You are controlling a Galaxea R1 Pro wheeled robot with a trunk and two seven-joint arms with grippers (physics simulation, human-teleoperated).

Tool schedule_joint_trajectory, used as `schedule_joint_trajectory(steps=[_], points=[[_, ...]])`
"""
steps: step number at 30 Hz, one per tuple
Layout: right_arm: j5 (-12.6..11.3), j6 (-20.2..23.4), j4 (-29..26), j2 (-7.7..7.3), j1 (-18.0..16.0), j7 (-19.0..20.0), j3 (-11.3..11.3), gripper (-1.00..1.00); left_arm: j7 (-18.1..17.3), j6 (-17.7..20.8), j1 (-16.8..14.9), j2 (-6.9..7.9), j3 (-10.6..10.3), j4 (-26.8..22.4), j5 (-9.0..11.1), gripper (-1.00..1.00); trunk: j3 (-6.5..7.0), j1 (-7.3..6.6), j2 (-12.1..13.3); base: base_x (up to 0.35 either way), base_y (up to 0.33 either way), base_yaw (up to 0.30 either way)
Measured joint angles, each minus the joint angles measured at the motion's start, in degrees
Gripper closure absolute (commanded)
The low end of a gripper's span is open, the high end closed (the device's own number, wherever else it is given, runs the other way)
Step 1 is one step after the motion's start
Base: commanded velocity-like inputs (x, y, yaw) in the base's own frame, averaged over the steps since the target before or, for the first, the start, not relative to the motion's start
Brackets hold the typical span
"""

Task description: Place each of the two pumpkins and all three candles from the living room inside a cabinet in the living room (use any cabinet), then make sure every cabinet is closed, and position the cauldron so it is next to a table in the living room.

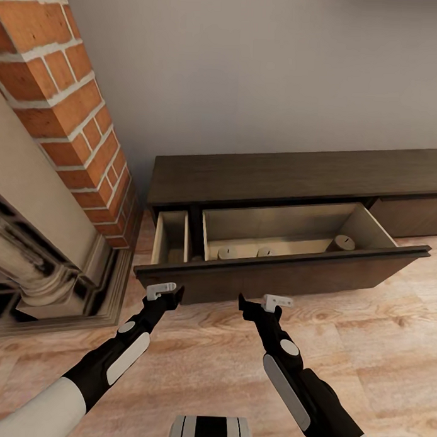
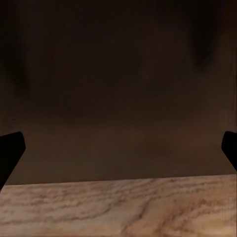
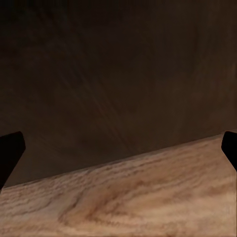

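The long dark-brown cabinet (image 1: pixel 295 174) stands against the wall with one wide drawer pulled out. Three pale round candles (image 1: pixel 227 251) (image 1: pixel 264 251) (image 1: pixel 344 242) stand inside it, partly hidden behind the drawer's dark front (image 1: pixel 286 272). My left gripper (image 1: pixel 175 297) (image 2: pixel 118 148) is open, just short of the left part of that front. My right gripper (image 1: pixel 243 305) (image 3: pixel 118 148) is open too, close to the front near its middle. Both wrist views look at the dark front (image 2: pixel 118 89) (image 3: pixel 118 74) above the wood floor. The pumpkins, cauldron and table are out of view.
A red brick column (image 1: pixel 65 93) and a stone fireplace surround (image 1: pixel 47 263) stand at the left, close to the cabinet's end. Light wood floor (image 1: pixel 378 350) stretches to the right. A shut drawer front (image 1: pixel 411 216) is at the far right.
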Motion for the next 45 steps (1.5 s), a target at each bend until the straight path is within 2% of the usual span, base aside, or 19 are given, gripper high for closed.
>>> schedule_joint_trajectory(steps=[32,45], points=[[-0.11,0.05,0.17,0.0,0.0,0.0,-0.08,-1.0,0.07,0.03,0.01,-0.11,0.03,0.35,0.11,-1.0,0.0,0.01,0.0,0.068,-0.001,0.0],[-0.11,0.06,0.16,0.0,0.0,-0.01,-0.09,-1.0,0.09,0.02,0.01,-0.11,0.05,0.38,0.18,-1.0,0.0,0.0,0.0,0.168,-0.115,0.0]])
